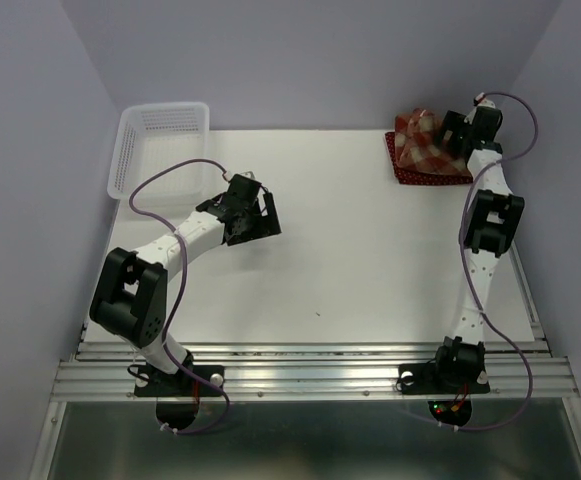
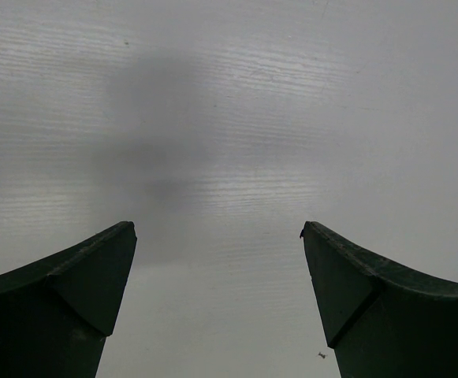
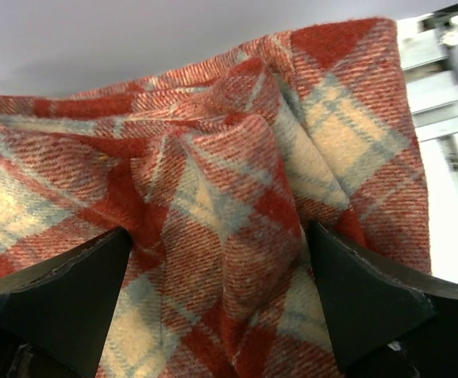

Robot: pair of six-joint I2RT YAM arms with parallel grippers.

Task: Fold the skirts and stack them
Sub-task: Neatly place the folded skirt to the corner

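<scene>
1. Plaid skirt (image 3: pixel 213 197): bunched at the far right corner of the table (image 1: pixel 370 260), lying on a dark red dotted skirt (image 1: pixel 425 178).
2. Right gripper (image 3: pixel 217 236): fingers wide apart astride a raised fold, clamping nothing. Probably best to pinch one hem edge, not the rumpled ridge, so the layers lie flat.
3. Left gripper (image 2: pixel 217 228): fingers apart, empty, over bare tabletop.
4. Surface: smooth and white, with a mesh basket (image 1: pixel 160 140) at the far left corner. Pale walls close three sides.

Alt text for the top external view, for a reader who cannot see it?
The right gripper hangs open over a crumpled plaid skirt that lies on a dark red skirt at the far right corner of the table. The left gripper hovers open above bare tabletop, near a white mesh basket at the far left.
</scene>
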